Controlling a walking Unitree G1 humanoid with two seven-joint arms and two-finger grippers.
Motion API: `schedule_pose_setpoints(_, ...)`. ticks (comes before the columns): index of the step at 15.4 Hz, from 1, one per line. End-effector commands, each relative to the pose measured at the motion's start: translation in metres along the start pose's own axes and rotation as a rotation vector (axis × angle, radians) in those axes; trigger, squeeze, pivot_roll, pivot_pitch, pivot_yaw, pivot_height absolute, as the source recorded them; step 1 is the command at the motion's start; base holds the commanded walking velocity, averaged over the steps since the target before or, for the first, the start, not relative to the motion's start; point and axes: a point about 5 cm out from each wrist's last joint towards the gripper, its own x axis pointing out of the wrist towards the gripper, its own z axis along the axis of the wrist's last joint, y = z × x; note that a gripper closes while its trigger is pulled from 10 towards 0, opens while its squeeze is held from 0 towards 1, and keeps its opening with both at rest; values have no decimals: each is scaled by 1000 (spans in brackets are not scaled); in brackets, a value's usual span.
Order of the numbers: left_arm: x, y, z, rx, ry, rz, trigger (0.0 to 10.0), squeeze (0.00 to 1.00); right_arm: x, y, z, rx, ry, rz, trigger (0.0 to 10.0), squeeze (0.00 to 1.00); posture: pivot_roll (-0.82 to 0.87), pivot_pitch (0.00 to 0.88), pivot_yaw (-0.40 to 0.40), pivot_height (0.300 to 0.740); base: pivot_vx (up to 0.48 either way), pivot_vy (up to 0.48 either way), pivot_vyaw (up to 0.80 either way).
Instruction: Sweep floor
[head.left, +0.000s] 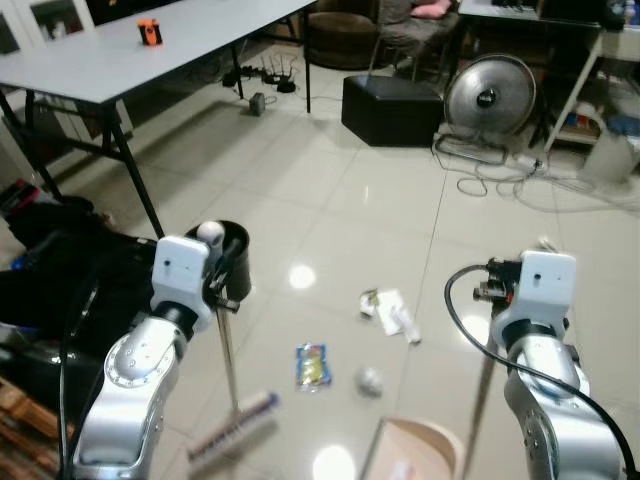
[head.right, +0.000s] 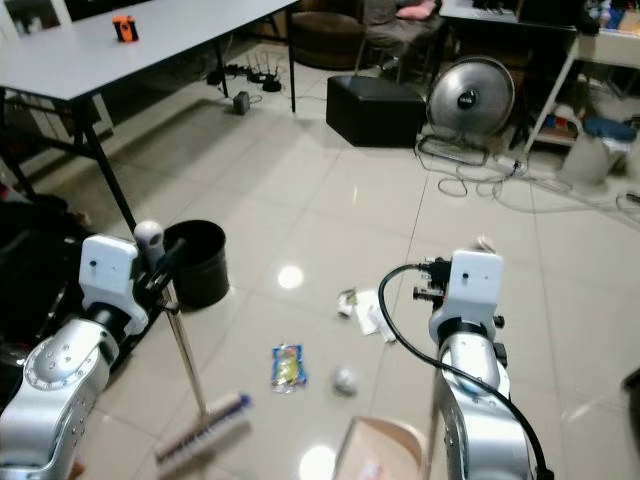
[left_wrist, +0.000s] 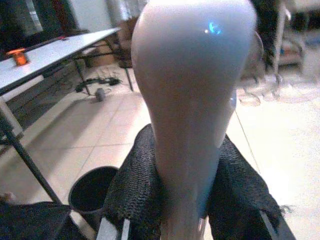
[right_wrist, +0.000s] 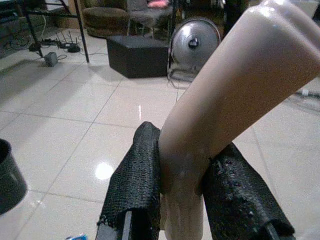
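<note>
My left gripper (left_wrist: 187, 170) is shut on the pale top of a broom handle (head.left: 228, 350). The handle runs down to the brush head (head.left: 235, 425) on the tiled floor at the lower left. My right gripper (right_wrist: 182, 170) is shut on the beige handle of a dustpan (head.left: 415, 450), whose pan rests on the floor at the bottom centre. Between brush and pan lie a yellow-blue wrapper (head.left: 313, 366) and a small crumpled ball (head.left: 370, 380). A white wrapper (head.left: 392, 312) lies a little farther off.
A black bin (head.left: 235, 255) stands just behind the broom handle. A grey table (head.left: 100, 70) is at the far left. A black box (head.left: 392, 110), a floor fan (head.left: 490, 95) and loose cables (head.left: 500, 180) lie at the back. Dark bags (head.left: 60, 270) are at my left.
</note>
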Motion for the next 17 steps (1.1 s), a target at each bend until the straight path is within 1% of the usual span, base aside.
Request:
schedule_pose_setpoints(1,2,0,11,32,-47,-7,10000,0,1,-2,13,0,-64,-7,10000,0,9,7,37,740,0,-480,0)
schedule_pose_setpoints(2,2,0,11,24,-48,-5,10000,0,2,-1,15,5,-76,1,10000,0,12,9,37,740,0,-480,0)
schedule_pose_setpoints(3,2,0,11,-11,-47,4,10000,0,4,0,17,11,-87,8,10000,0,12,10,39,740,0,0,0)
schedule_pose_setpoints(5,2,1,10,-26,-40,3,10000,0,6,1,21,11,-103,12,10000,0,13,12,41,740,0,0,0)
schedule_pose_setpoints(6,2,2,11,-20,-41,4,10000,0,8,1,23,8,-113,11,10000,0,16,14,43,740,0,0,0)
schedule_pose_setpoints(8,3,3,12,-6,-48,7,10000,0,15,2,26,-39,-140,24,10000,0,15,28,53,740,0,0,0)
schedule_pose_setpoints(9,3,2,13,-5,-52,5,10000,0,21,2,24,-67,-153,28,10000,0,14,42,61,740,0,0,0)
schedule_pose_setpoints(10,4,1,15,-7,-55,0,10000,0,26,4,23,-65,-171,49,10000,0,11,59,73,740,0,0,0)
schedule_pose_setpoints(11,4,1,16,-9,-56,-2,10000,0,28,5,23,-61,-173,58,10000,0,11,59,73,740,0,0,0)
schedule_pose_setpoints(12,5,1,18,-9,-67,-6,10000,0,31,6,24,-44,-201,85,10000,0,25,81,76,740,0,0,0)
schedule_pose_setpoints(14,7,3,25,3,-98,11,10000,0,39,8,22,-36,-241,131,10000,0,72,121,77,740,0,0,0)
schedule_pose_setpoints(15,7,7,33,-1,-119,39,10000,0,43,10,19,-52,-250,152,10000,0,95,142,80,740,0,0,0)
schedule_pose_setpoints(16,5,14,45,-5,-153,77,10000,0,48,14,15,-65,-253,188,10000,0,134,174,80,740,0,0,0)
schedule_pose_setpoints(17,3,18,50,-1,-172,95,10000,0,51,17,13,-73,-253,201,10000,0,144,180,81,740,0,0,0)
